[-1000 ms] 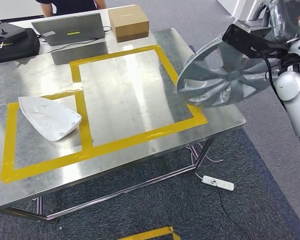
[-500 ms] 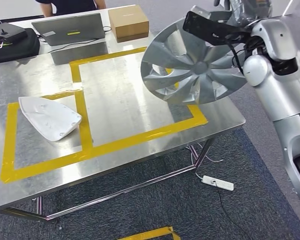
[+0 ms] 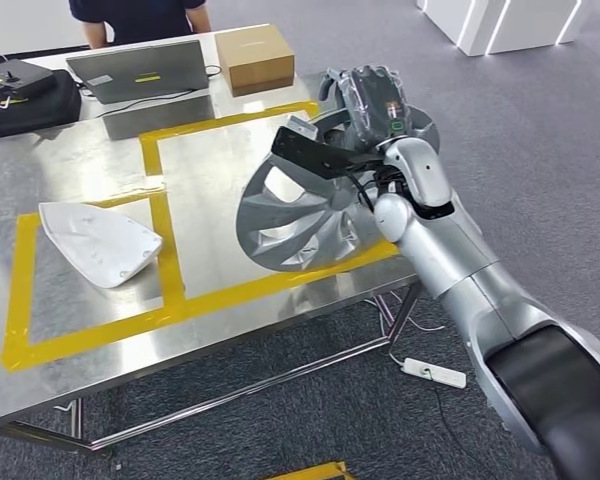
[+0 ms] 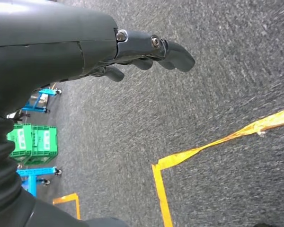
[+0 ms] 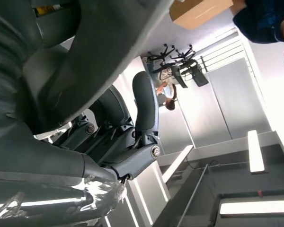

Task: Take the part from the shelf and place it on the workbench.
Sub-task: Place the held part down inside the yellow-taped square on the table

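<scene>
The part is a silver wheel cover (image 3: 301, 225) with curved spokes. My right hand (image 3: 369, 100) grips its far rim and holds it tilted just above the steel workbench (image 3: 229, 170), over the right part of the large yellow-taped rectangle. In the right wrist view the cover's grey rim (image 5: 108, 38) lies close against the dark fingers (image 5: 144, 118). I cannot tell whether its lower edge touches the bench. My left hand (image 4: 147, 49) hangs over grey carpet, fingers stretched out with nothing in them.
A white curved panel (image 3: 97, 240) lies in the smaller taped rectangle at the left. A laptop (image 3: 138, 68), a cardboard box (image 3: 255, 55) and a black bag (image 3: 25, 95) sit along the far edge, where a person (image 3: 138, 15) stands. A power strip (image 3: 434, 373) lies on the floor.
My right arm has swung the wheel cover left and down, from beyond the bench's right edge to low over the large taped rectangle.
</scene>
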Controlling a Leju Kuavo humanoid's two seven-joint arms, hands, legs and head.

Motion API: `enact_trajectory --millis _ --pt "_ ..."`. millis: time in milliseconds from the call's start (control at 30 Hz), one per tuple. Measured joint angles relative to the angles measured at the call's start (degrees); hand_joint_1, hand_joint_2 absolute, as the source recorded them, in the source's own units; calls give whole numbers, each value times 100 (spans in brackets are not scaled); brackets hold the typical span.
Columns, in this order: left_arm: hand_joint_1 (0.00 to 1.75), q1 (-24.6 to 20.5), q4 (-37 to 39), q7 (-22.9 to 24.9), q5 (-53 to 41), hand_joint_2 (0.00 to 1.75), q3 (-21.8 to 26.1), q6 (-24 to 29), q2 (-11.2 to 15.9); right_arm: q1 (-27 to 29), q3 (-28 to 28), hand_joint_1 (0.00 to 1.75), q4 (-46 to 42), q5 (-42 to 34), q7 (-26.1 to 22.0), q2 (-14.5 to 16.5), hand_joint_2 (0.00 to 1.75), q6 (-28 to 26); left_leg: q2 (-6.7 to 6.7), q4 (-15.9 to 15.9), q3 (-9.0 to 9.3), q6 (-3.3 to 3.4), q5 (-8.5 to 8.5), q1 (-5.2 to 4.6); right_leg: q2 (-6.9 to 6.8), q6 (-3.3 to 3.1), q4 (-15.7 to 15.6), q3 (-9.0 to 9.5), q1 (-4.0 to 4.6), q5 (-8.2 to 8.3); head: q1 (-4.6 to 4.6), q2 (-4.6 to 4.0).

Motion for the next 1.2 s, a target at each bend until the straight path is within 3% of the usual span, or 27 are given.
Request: enact_trajectory --millis 267,467,767,1200 --pt "0 -2 0 275 73 175 -27 192 8 -100 -22 175 474 -90 -111 273 175 -75 25 0 129 -6 -47 0 22 20 -5 126 5 -19 -1 0" --pt "0 -2 0 153 116 175 -43 184 5 -113 -56 175 537 -223 -178 368 175 -35 58 0 153 -12 -62 4 56 22 -5 142 9 -21 -1 0" --pt "0 -10 0 -49 179 175 -127 145 -13 -25 57 175 226 -258 44 643 175 541 91 0 244 -30 -125 16 88 1 -6 223 23 -68 -1 0" --pt "0 0 0 13 226 175 -243 183 -9 -261 71 175 139 -470 349 595 175 797 86 1 203 -24 -124 16 73 6 -7 204 22 -76 1 0"
